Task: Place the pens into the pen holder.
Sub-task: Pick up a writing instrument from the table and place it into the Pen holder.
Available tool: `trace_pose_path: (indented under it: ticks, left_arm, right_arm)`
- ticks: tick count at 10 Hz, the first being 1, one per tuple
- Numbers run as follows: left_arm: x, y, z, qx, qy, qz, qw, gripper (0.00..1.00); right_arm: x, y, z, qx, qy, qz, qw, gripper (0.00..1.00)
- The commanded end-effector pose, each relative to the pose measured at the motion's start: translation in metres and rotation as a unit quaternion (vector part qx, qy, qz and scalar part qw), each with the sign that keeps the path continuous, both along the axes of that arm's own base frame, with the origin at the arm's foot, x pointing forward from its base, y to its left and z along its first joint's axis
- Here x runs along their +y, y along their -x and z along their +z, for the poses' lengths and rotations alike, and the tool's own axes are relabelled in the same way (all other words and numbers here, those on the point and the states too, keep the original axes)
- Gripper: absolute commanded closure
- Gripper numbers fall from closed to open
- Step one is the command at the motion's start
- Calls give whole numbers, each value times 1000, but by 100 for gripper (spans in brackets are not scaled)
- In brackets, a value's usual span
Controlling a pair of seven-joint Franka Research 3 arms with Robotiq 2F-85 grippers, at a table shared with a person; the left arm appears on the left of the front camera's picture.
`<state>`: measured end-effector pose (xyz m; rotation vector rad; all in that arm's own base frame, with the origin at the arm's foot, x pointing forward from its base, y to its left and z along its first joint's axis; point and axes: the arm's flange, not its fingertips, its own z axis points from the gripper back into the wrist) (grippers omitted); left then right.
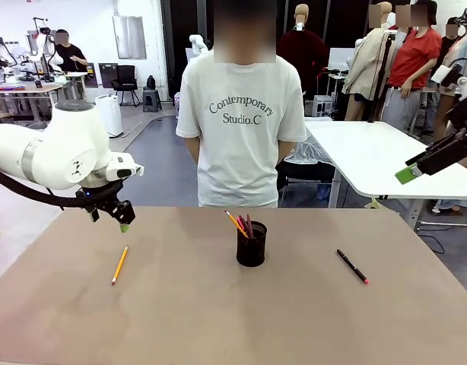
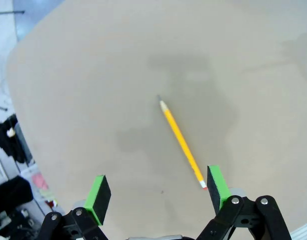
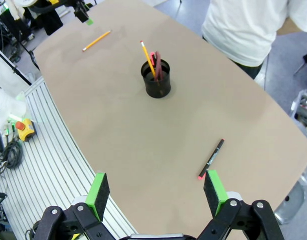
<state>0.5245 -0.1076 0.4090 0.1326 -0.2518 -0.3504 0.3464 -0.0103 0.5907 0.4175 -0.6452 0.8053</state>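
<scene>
Pencil [image 2: 181, 142] lying flat, left gripper [image 2: 158, 192] open and empty over it: pickup step. Next: centre on the shaft, descend, pinch, carry to holder [image 1: 251, 245]. Right gripper [image 3: 156, 192] open too.

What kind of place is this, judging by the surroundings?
Probably a robotics lab: a white robot arm reaches over the brown table, a yellow emergency-stop box sits by cables, and a white worktable stands behind.

White left arm [image 1: 58, 148], black left hand [image 2: 157, 192], green pads [image 2: 99, 196].
</scene>
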Motion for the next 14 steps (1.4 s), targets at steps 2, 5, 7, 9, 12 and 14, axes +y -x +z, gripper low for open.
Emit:
trace_pose_path:
  ticks: [2, 5, 7, 9, 12, 14]
  left_arm:
    - [-3, -15, -12, 9, -17, 62, 998, 0]
    - [2, -26, -38, 30, 15, 72, 997, 0]
    - [5, -31, -48, 25, 31, 76, 996, 0]
    - [7, -35, -59, 35, 42, 83, 995, 0]
    - [10, -40, -70, 33, 56, 91, 994, 0]
    - [13, -42, -74, 35, 62, 96, 993, 0]
  right_arm:
    - [0, -2, 1, -5, -13, 7, 1000, 0]
    - [0, -2, 1, -5, -13, 7, 1000, 0]
    - [0, -2, 1, -5, -13, 7, 1000, 0]
    - [0, -2, 1, -5, -13, 7, 1000, 0]
    - [0, -2, 1, -5, -13, 7, 1000, 0]
    - [0, -2, 1, -5, -13, 7, 1000, 0]
